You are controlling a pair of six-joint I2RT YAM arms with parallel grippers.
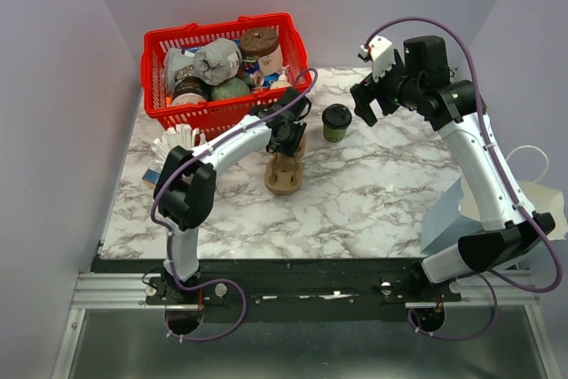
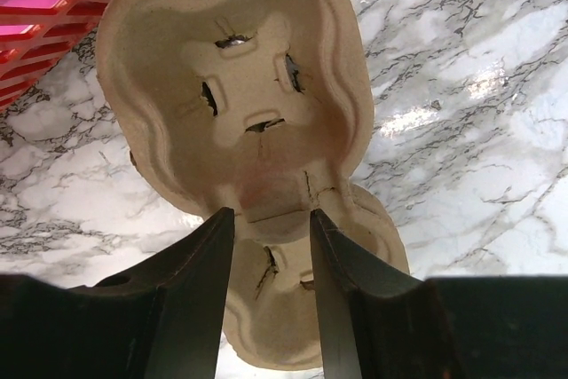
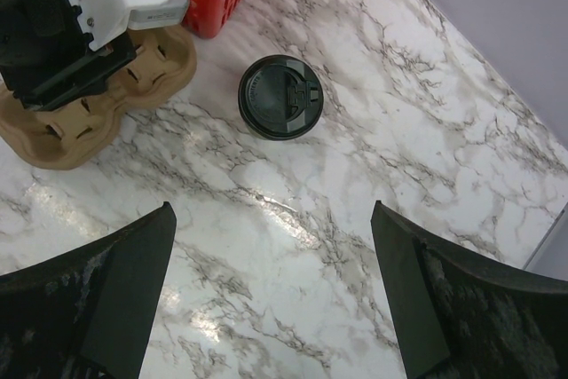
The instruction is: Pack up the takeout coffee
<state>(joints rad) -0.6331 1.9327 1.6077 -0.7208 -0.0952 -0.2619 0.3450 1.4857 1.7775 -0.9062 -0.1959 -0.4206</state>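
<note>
The coffee cup (image 1: pixel 336 122) (image 3: pixel 280 97) stands upright on the marble tabletop (image 1: pixel 373 193) with its black lid on. It is just off the near right corner of the red basket (image 1: pixel 213 114) and held by nothing. It sits near the cardboard carrier (image 1: pixel 284 179) (image 3: pixel 71 122) but clear of it, to the carrier's right.

The right end effector (image 1: pixel 366 106) (image 3: pixel 275 295) hangs above the tabletop to the right of the cup. Its fingers are spread wide and empty, and in the wrist view the cup shows ahead of the gap between them.

The left end effector (image 1: pixel 288 135) (image 2: pixel 271 250) is just above the carrier (image 2: pixel 240 86). Its fingers (image 2: pixel 200 290) are partly apart and above the narrow ridge between two cup wells. They sit just above the cardboard and do not clamp it. The carrier lies on the tabletop in front of the basket, and the wells in view are empty.
</note>
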